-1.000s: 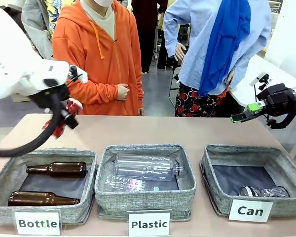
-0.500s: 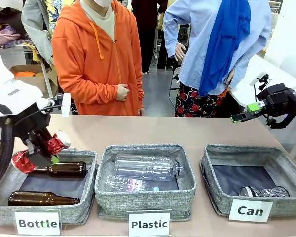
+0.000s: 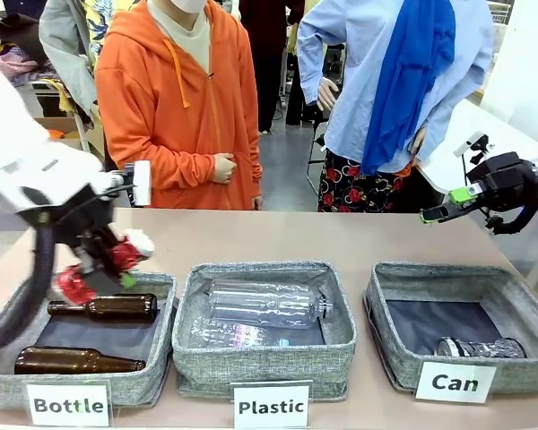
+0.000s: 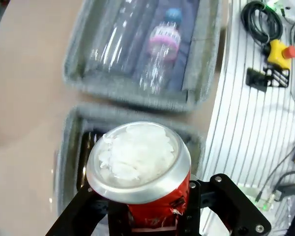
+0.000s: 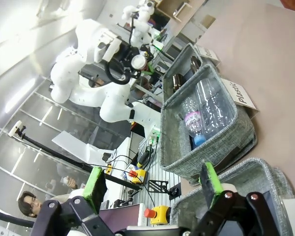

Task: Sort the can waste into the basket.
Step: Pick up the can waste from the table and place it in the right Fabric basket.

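Fingers of our left gripper (image 4: 155, 216) pinch the red can (image 3: 103, 266) above the Bottle basket (image 3: 9, 333). Our right gripper (image 5: 152, 189) stands spread, empty. Dark can (image 3: 480, 348) lies in the Can basket (image 3: 381, 315).

Glossy dented metal can (image 4: 140, 169)

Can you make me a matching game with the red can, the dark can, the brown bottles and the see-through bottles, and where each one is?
Things:
1. red can
2. dark can
3. brown bottles
4. clear bottles

Places:
A. in the middle basket, labelled Plastic
B. held in the left gripper, above the Bottle basket
C. lying in the Can basket
D. lying in the Bottle basket

Pairs: 1-B, 2-C, 3-D, 4-A
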